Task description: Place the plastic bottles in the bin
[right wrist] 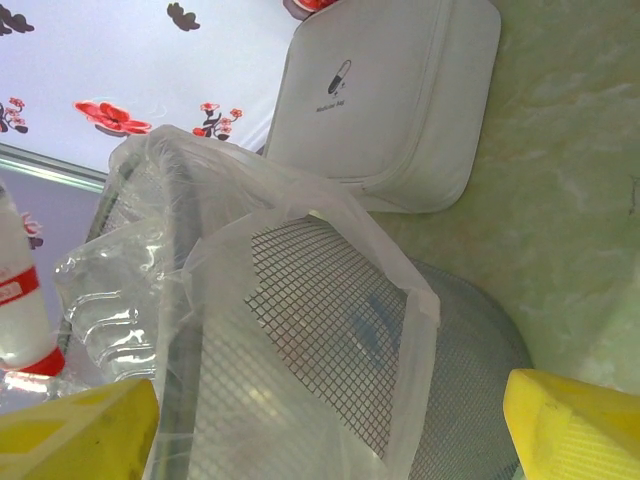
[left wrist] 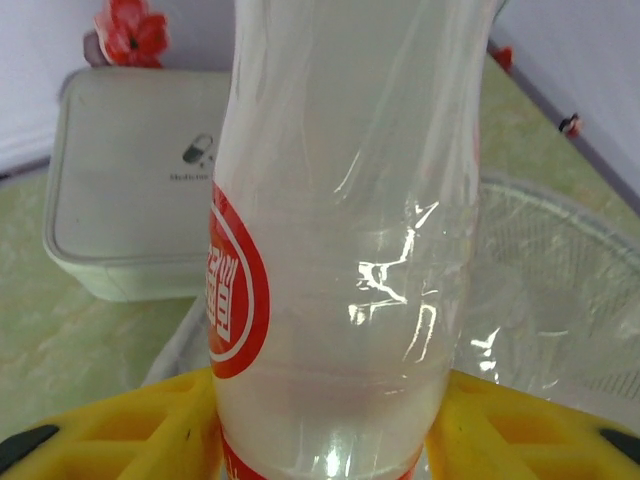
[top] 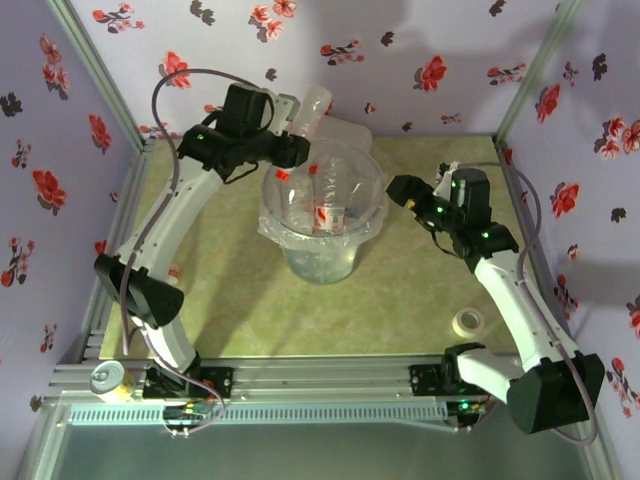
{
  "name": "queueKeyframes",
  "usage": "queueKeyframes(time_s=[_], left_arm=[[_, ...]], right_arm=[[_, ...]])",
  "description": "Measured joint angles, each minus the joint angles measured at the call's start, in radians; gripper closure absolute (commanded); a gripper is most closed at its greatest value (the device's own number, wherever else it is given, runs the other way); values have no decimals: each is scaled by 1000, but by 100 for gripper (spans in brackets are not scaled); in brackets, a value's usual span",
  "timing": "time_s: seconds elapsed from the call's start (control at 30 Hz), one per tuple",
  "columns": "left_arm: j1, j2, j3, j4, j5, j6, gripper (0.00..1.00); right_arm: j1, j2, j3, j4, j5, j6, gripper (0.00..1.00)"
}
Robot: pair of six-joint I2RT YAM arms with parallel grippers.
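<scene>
Bottle (left wrist: 340,250) gripped by left claw (left wrist: 330,440) hovers near the bin's (left wrist: 580,215) far rim.

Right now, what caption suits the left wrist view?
Left tool grips a clear red-labelled bottle beside the bin, white box behind.

Position report, all places referred to the bin (top: 322,262). The bin stands on the table (top: 250,300), between the two arms.

- **In the bin:** several plastic bottles (top: 326,205) lie jumbled together.
- **Behind:** a flat lidded case (top: 352,132) sits just beside the bin's far wall.
- **Far-left rim:** the left gripper (left wrist: 330,435) is clamped on one plastic bottle (top: 312,105), which projects rearward from the bin.
- **Right:** the right gripper (top: 403,189) hangs just beside the bin's rim, jaws spread, holding nothing.
- **Near right:** a tape roll (top: 467,322) lies well apart from the bin.
- **Near left:** a small canister (top: 107,380) stands far off, on the frame rail (top: 300,375) past the table's edge.
</scene>
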Motion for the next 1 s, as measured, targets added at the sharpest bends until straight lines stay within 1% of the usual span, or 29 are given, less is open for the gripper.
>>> queueKeyframes(time_s=[0.1,0.17,0.27,0.33,0.37,0.43,0.53,0.57,0.7,0.93,1.0], left_arm=[[-7,6,2,-51,18,32,47],[-12,6,2,-82,34,64,44],[-21,7,6,-127,50,105,30],[-23,10,20,-151,58,131,18],[-23,10,23,-158,61,137,14],[-23,10,29,-169,60,153,12],[-23,11,48,-172,58,159,11],[-23,12,60,-171,55,159,12],[-23,18,106,-131,46,143,21],[-23,77,152,3,-4,74,49],[-23,102,152,44,-13,50,54]], right_arm=[[-1,0,-3,0,0,0,10],[-4,0,-6,0,0,0,10],[-6,0,-7,0,0,0,10],[-6,0,-7,0,0,0,10],[-6,1,-7,0,0,0,10],[-6,2,-7,0,0,0,10],[-6,5,-7,0,0,0,10],[-6,7,-7,1,0,0,10],[-6,12,-7,1,-1,1,10],[-6,13,-9,1,-3,1,10],[-6,13,-13,2,-8,1,10]])
